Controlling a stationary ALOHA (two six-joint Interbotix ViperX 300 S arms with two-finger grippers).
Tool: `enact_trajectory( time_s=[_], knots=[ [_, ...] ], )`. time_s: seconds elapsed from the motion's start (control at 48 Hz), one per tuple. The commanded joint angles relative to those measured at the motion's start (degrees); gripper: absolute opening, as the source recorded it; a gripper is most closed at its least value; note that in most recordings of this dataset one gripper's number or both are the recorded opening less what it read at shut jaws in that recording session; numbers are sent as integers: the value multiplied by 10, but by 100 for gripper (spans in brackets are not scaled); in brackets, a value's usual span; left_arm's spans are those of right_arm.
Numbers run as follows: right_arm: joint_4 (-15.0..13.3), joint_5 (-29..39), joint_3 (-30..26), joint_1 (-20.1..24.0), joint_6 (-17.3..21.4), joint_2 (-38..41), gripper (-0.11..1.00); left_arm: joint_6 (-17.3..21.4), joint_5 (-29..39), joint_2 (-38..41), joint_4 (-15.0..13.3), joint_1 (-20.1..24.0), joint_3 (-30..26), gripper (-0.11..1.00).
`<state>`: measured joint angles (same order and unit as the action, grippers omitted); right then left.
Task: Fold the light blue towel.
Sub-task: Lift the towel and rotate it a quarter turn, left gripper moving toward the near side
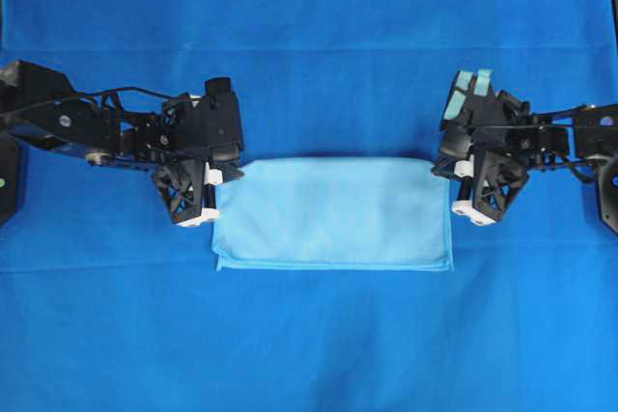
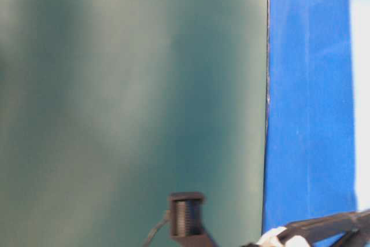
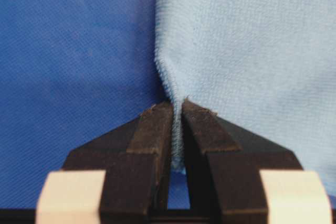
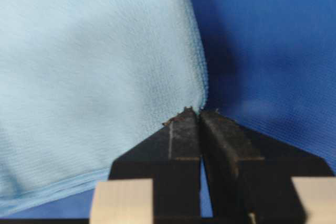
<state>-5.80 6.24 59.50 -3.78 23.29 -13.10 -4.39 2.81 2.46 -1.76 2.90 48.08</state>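
Black fingers [image 3: 157,145] of the left end effector [image 3: 177,109] fill the bottom of the left wrist view, pressed together with a thin pinch of the light blue towel [image 3: 247,51] caught between their tips. That towel spreads over the upper right of the frame, and its left edge is drawn down into a small pucker where the fingers meet it.

At the bottom of the right wrist view, the right end effector [image 4: 200,111] is likewise closed, its tips nipping the towel's rounded right-hand edge. Here the towel covers the left and middle of the frame, with its stitched hem showing along the lower left.

From overhead, the towel [image 1: 333,214] lies as a wide rectangle in the middle of the frame on the royal-blue cloth [image 1: 309,7] that covers the bench. The left end effector [image 1: 218,202] sits at its left edge and the right end effector [image 1: 454,190] at its right edge, both toward the upper corners.

At table level, the view is mostly a blurred dark green surface [image 2: 127,96], with a strip of royal blue on the right.
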Motion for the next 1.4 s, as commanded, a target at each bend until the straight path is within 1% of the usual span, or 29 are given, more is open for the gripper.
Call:
enact_trajectory(
  time_s=[0.0, 0.146, 0.271, 0.375, 0.5, 0.625, 0.687, 0.771, 0.833, 0.937, 1.021, 1.166, 1.271, 1.375],
  knots=[
    [-2, 18, -15, 2, -2, -47, 2, 4, 23, -51, 1, -1, -18, 2],
    [-2, 65, -26, 2, -3, -105, 2, 9, 54, -115, 1, -1, -21, 2],
    [-2, 112, -39, 2, -1, -156, 2, 11, 62, -168, 1, -1, -14, 2],
    [-2, 134, -42, 3, -1, -187, 2, 11, 61, -192, 1, 4, -3, 2],
    [-4, 136, -39, 3, -2, -203, 2, 10, 56, -201, 1, 9, 9, 2],
    [-4, 134, -40, 2, -2, -197, 2, 10, 47, -200, 1, 9, 8, 2],
    [-10, 127, -42, -3, -2, -192, 2, 9, 42, -199, 1, 9, 6, 2],
    [-22, 121, -45, -19, -2, -185, 2, 4, 33, -195, 1, 7, 3, 2],
    [-33, 114, -48, -45, -1, -180, 2, 1, 24, -190, 1, 3, -3, 2],
    [-54, 98, -55, -91, -2, -167, 2, 3, -4, -169, 1, -20, -23, 2],
    [-72, 74, -68, -134, -2, -150, 2, 8, -16, -147, 1, -36, -46, 2],
    [-91, 37, -98, -188, -6, -109, 2, 11, -19, -102, 1, -56, -101, 2],
    [-107, 24, -125, -210, -11, -76, 2, 12, -21, -68, 1, -69, -143, 2],
    [-123, 20, -161, -220, -18, -36, 2, 13, -23, -37, 2, -78, -181, 2]
  ],
)
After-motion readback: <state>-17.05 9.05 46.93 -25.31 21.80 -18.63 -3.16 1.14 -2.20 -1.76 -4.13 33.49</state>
